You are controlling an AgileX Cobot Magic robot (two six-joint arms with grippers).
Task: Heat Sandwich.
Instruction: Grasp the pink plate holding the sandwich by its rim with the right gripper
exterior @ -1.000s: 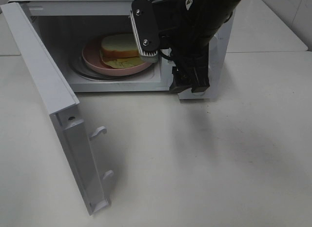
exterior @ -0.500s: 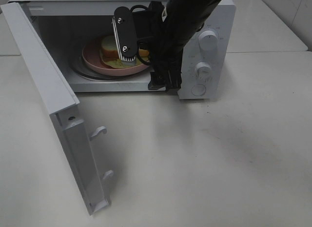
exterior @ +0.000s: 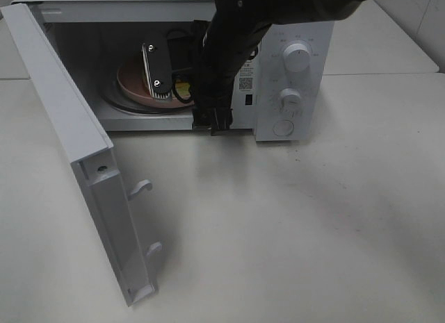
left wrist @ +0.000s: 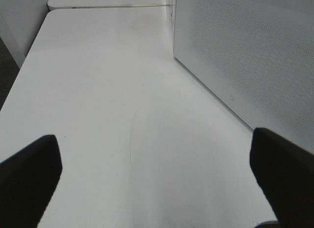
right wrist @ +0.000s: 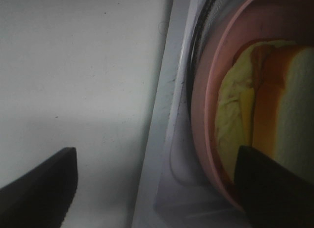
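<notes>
Where the sandwich lay: the sandwich (right wrist: 267, 110) sat on a round pink plate (right wrist: 208, 90) inside the microwave (exterior: 306, 17). It showed white bread, a tan-orange crust and pale yellow filling spilling toward the plate's rim. From the high camera it was almost wholly hidden behind the right arm (exterior: 229, 45).
Plate: it rested on the glass turntable (right wrist: 195, 46), near the front lip of the oven cavity.
Right gripper: the right gripper (right wrist: 157, 193) was spread wide and pinched nothing. One finger hung over the plate by the sandwich's edge, the other outside over the table (exterior: 313, 233). Whether a finger touched the bread could not be told.
Right arm: it reached across the middle into the open cavity.
Microwave: it was white, with two knobs (exterior: 297, 58) on its right panel.
Door: the door (exterior: 76, 142) was swung wide to the left, its latch hooks showing.
Left gripper: the left gripper (left wrist: 157, 189) was spread and empty above bare table, beside a perforated white panel (left wrist: 255, 56).
</notes>
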